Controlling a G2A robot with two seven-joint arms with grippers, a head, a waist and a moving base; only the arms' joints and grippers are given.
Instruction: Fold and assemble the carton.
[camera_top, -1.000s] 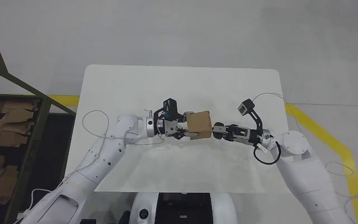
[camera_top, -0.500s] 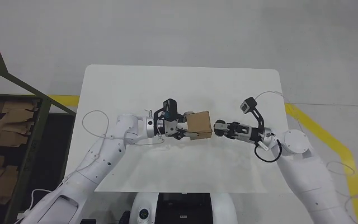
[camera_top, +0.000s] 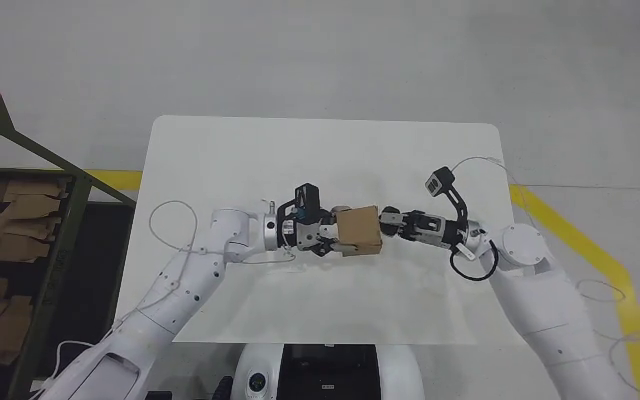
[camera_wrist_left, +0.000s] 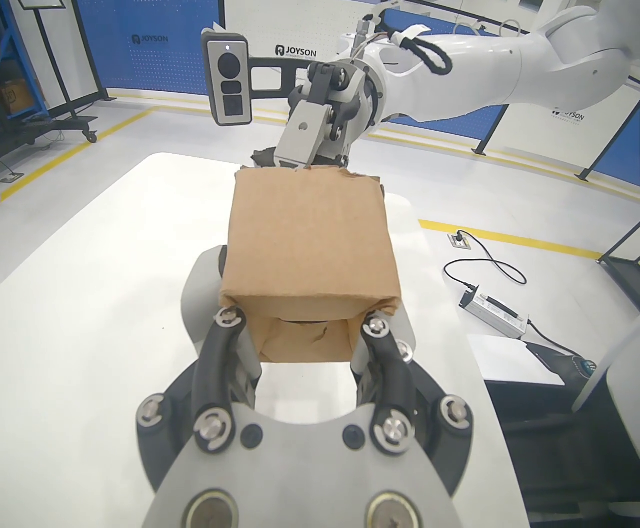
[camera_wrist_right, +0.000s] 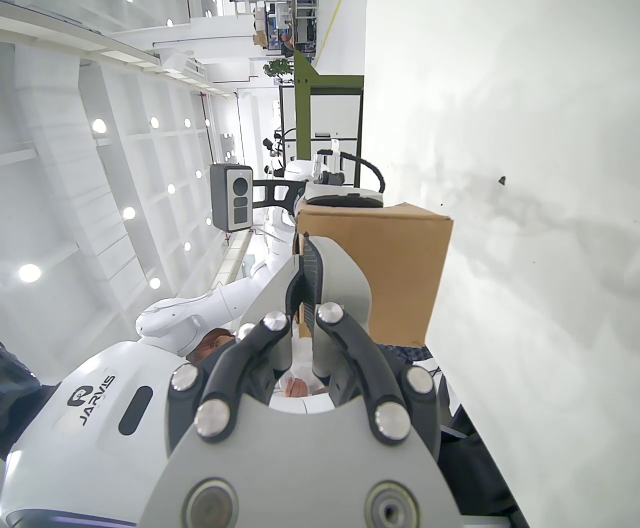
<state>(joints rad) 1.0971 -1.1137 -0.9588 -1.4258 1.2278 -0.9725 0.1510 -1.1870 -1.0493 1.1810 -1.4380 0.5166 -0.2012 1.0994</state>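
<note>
White worktop with rounded corners, on a pale grey floor crossed by yellow lines. Off its left edge, down on the floor, a green rack stacked with flat brown card.

Near the middle of the worktop, toward the robot's side, a brown box-shaped carton, caught between the two arms. In the left wrist view, carton running lengthways away from the camera. Top panel flat and closed, near end open, a lower flap showing inside the mouth. Held in the air, well clear of the worktop.

At the carton's left end, the left gripper. Fingers spread to the carton's width, one on each side of the open end, clamping it. At the opposite end, the right gripper. Fingers narrow, pressed together, tips against the carton's edge. Card nipped between them or not: cannot tell.

On the floor past the worktop in the left wrist view, a small grey power brick with a black cable.
</note>
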